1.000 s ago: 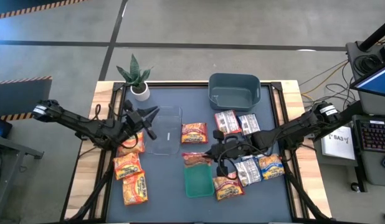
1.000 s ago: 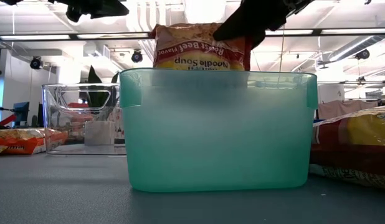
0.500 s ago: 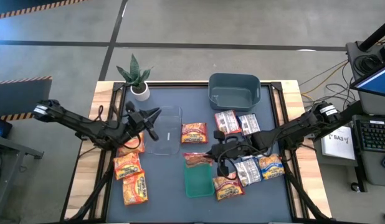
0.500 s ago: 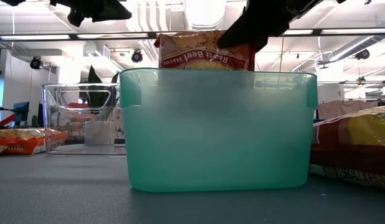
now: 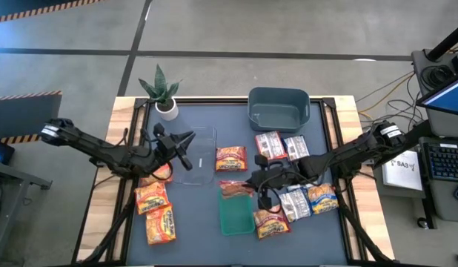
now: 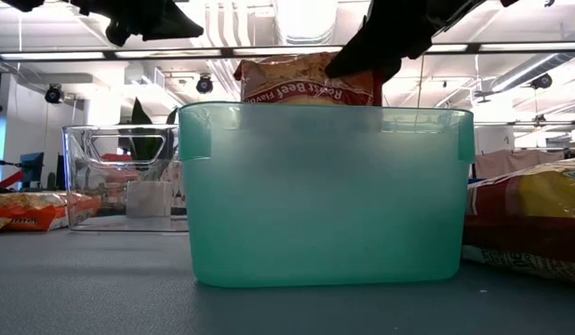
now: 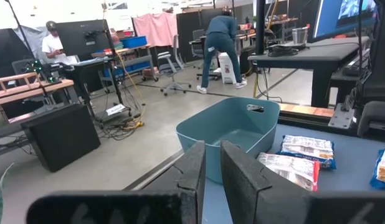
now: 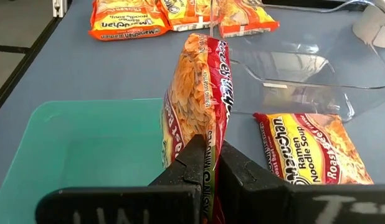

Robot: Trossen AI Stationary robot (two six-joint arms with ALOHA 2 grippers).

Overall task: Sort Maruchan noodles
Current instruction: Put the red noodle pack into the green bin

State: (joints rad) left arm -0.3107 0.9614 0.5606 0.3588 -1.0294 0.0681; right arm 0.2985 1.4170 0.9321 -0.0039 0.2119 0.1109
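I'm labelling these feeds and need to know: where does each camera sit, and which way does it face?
High: overhead, straight down on table, both arms.
Low: tabletop height, facing green bin; arms overhead.
Left wrist: on left arm, past shut left claw to grey-blue bin and room.
Right wrist: on right arm; right claw shut on beef noodle packet.
Shared: low and right wrist both show that packet over the green bin.

Red roast-beef noodle packet (image 8: 195, 118) upright on edge, others (image 5: 156, 211) lying flat
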